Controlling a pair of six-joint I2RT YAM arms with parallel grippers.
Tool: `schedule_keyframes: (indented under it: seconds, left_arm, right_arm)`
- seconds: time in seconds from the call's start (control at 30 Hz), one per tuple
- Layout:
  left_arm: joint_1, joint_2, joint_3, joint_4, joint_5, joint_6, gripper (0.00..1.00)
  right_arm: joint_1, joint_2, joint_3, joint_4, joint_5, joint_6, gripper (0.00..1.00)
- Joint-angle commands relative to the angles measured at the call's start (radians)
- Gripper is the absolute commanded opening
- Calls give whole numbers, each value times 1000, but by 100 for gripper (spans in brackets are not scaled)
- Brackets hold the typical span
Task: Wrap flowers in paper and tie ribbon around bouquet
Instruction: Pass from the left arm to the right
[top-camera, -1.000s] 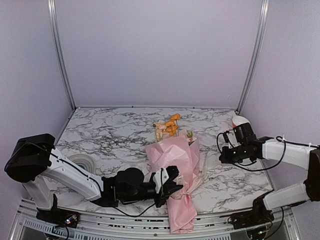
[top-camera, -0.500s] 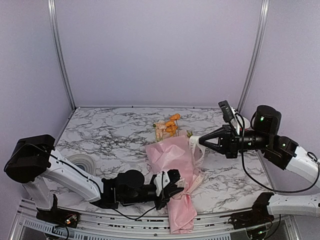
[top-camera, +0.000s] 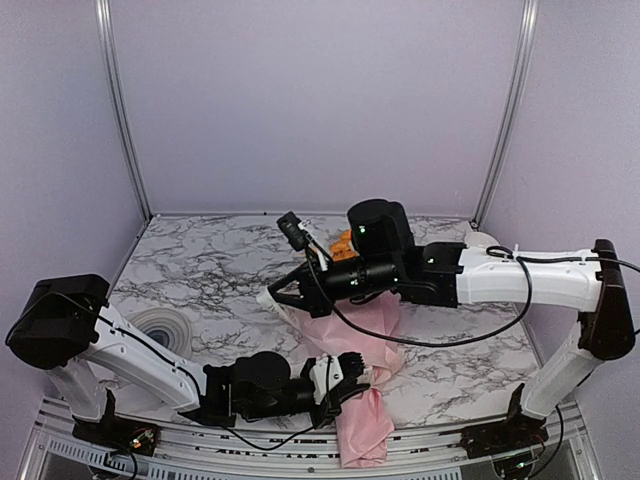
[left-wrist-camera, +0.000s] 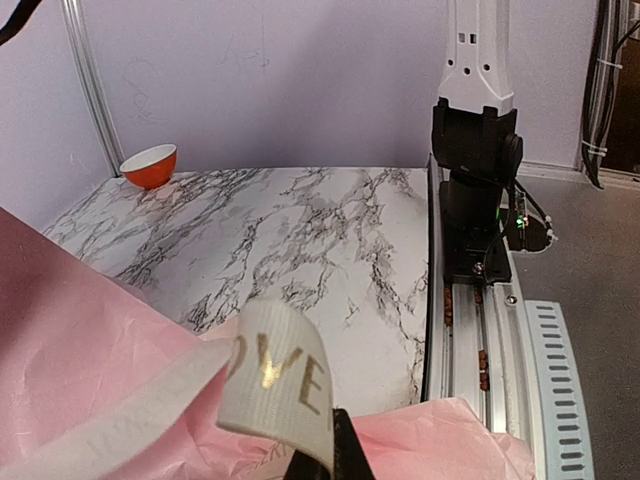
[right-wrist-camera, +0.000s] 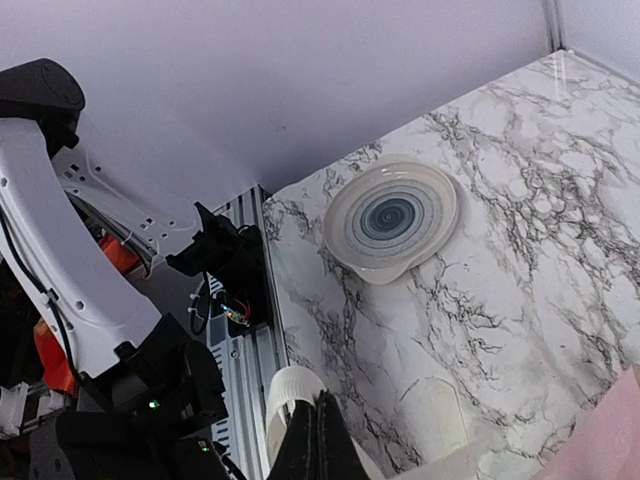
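Your left fingers (top-camera: 348, 366) are shut tight on the ribbon (left-wrist-camera: 272, 372) beside the narrow end of the bouquet (top-camera: 352, 325), which lies on the table (top-camera: 210, 270). Your right fingers (top-camera: 288, 293), also closed, pinch another stretch of ribbon just left of it.

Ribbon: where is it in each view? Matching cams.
Top external: ribbon just left of centre, beside the pink paper.
Left wrist: bottom centre, gold-lettered loop.
Right wrist: bottom, left of centre.
Shared landmark: pink paper, in all three.
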Motion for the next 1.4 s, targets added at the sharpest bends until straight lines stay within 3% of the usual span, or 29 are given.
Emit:
schedule_keyframes:
  seconds: [0.0,0.03,0.07,0.13,0.17,0.2,0.23,0.6,0.77,0.93,1.07,1.23,1.37]
  left_arm:
    - [-10,-9,5,-18,-28,18,0]
    - [-11,-9,5,-19,-29,17,0]
    - [-11,-9,6,-19,-30,17,0]
    - [-12,-7,7,-20,-31,18,0]
    - [-12,-6,7,-20,-31,18,0]
    - [-11,-6,7,-20,-32,19,0]
    - [-11,-6,6,-20,-31,19,0]
    - [-11,-7,6,-20,-38,17,0]
    - [-9,-13,0,-15,-47,6,0]
    - [-3,-10,1,-14,-41,1,0]
    - [-2,-12,2,-14,-41,-1,0]
    - [-2,-11,3,-14,-45,-3,0]
    - [-2,-11,5,-14,-46,-3,0]
  right_arm:
    - [43,92,117,-62,4,-57,0]
    - [46,106,127,-65,-15,-59,3]
    - [46,116,135,-69,-31,-64,15]
    - [47,126,146,-84,-42,-78,51]
    - [45,126,151,-103,-33,-88,83]
    - [44,122,159,-121,-14,-102,97]
    - [41,115,165,-138,7,-115,99]
    - [-128,-135,41,-161,-4,-184,99]
    - [-162,-314,-165,-128,-201,-258,84]
    - [-162,-438,-401,-9,-484,-215,71]
    - [-163,-496,-518,24,-490,-172,57]
    - [-162,-531,-606,53,-437,-155,61]
    - [-162,-517,-635,54,-385,-155,76]
